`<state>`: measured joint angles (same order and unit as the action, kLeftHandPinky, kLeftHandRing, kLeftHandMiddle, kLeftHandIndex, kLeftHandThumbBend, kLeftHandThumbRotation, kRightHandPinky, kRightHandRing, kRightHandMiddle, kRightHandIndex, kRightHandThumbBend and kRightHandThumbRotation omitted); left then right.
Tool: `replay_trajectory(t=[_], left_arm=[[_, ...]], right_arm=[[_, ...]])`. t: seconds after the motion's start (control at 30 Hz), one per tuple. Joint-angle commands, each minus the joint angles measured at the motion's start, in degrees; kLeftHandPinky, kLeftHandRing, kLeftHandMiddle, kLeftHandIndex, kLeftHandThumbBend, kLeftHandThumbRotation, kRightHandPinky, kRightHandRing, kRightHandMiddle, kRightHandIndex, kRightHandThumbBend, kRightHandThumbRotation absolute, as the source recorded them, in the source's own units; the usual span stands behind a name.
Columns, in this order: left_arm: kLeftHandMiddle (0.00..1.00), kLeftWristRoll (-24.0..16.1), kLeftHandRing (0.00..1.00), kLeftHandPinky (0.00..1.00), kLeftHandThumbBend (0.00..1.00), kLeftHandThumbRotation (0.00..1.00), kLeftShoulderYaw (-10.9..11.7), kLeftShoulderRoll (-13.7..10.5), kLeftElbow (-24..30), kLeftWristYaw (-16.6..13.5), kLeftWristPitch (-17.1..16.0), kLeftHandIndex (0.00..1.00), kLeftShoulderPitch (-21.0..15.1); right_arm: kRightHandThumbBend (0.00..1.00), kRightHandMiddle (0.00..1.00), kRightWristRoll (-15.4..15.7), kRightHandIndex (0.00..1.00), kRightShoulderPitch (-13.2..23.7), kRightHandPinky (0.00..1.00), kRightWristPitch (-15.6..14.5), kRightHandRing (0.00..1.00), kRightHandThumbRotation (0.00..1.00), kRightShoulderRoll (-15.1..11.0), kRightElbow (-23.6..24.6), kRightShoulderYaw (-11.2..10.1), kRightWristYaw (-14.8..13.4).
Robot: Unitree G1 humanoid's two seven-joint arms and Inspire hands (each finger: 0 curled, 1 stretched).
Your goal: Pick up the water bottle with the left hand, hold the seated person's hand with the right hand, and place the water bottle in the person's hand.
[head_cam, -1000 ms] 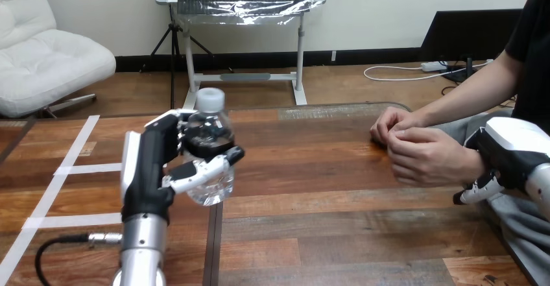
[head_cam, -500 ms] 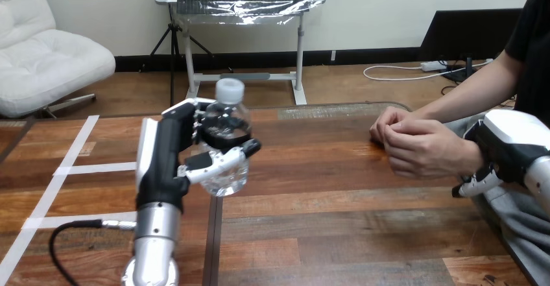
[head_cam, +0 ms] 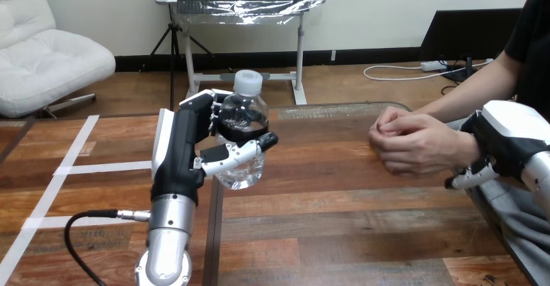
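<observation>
My left hand (head_cam: 178, 150) is raised over the table's left half, shut on a clear water bottle (head_cam: 244, 112) with a white cap. The bottle stands upright in it, clear of the table, with my thumb across its front. At the right, the person's two hands (head_cam: 408, 143) are clasped together just above the table. My right hand (head_cam: 506, 137) sits against the person's wrist, its white back on top and one finger (head_cam: 466, 179) curled under the wrist. A wide gap of table separates the bottle from the person's hands.
The wooden table (head_cam: 337, 221) has white tape lines (head_cam: 97, 167) on its left part. A black cable (head_cam: 84, 234) loops beside my left forearm. The person's forearm comes in from the right edge.
My left hand has carried the bottle up and to the right, toward the person. The person's clasped hands and my right hand have risen slightly together.
</observation>
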<state>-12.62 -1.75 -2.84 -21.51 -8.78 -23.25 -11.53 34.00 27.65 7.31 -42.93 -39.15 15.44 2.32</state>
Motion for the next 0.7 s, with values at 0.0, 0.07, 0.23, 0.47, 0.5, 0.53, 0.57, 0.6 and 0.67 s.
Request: replay_trajectory(t=[0.0,0.07,0.23,0.47,0.5,0.53,0.57,0.6,0.67], left_arm=[[0.43,0.1,0.4,0.38,0.6,0.0,-0.6,0.8,4.6,-0.2,0.0,0.5,-5.8],[0.43,0.0,0.4,0.38,0.6,0.0,-0.7,1.1,4.7,-0.2,0.0,0.5,-6.0],[0.43,-0.3,0.39,0.37,0.6,0.0,-1.1,1.6,4.7,-0.2,0.1,0.5,-6.6],[0.43,-0.8,0.39,0.37,0.6,0.0,-1.5,2.4,4.4,-0.4,-0.1,0.5,-7.4],[0.43,-0.8,0.39,0.37,0.6,0.0,-1.6,2.5,4.4,-0.4,0.0,0.5,-7.5],[0.43,-0.8,0.39,0.37,0.6,0.0,-1.7,2.7,4.5,-0.3,0.2,0.5,-7.5],[0.43,-0.8,0.39,0.37,0.6,0.0,-1.7,2.9,4.6,-0.3,0.4,0.5,-7.6],[0.43,-0.8,0.39,0.37,0.6,0.0,-1.8,2.9,4.6,-0.2,0.5,0.5,-7.6],[0.43,-0.8,0.39,0.37,0.59,0.0,-1.9,3.2,4.8,-0.2,1.0,0.5,-7.8]], right_arm=[[0.73,0.31,-1.0,0.35,1.2,0.14,-0.4,0.22,0.0,-3.2,5.5,-3.9,-0.8],[0.74,0.3,-1.2,0.34,0.6,0.14,0.2,0.21,0.0,-3.4,6.7,-4.4,-1.1],[0.74,0.29,-1.4,0.33,-0.2,0.13,0.6,0.2,0.0,-3.5,8.7,-5.3,-1.1],[0.74,0.29,-1.1,0.32,-0.9,0.13,0.4,0.2,0.0,-3.2,10.8,-6.3,-1.3],[0.74,0.29,-1.0,0.32,-1.0,0.13,0.3,0.2,0.0,-3.2,11.1,-6.4,-1.3],[0.74,0.28,-1.1,0.32,-1.1,0.13,0.5,0.2,0.0,-3.2,11.3,-6.6,-1.5],[0.74,0.28,-1.2,0.32,-1.2,0.12,0.7,0.2,0.0,-3.1,11.5,-6.7,-1.6],[0.74,0.28,-1.3,0.32,-1.2,0.12,0.8,0.19,0.0,-3.1,11.6,-6.8,-1.6],[0.75,0.28,-1.1,0.32,-1.3,0.12,0.4,0.19,0.0,-3.0,12.1,-6.9,-1.7]])
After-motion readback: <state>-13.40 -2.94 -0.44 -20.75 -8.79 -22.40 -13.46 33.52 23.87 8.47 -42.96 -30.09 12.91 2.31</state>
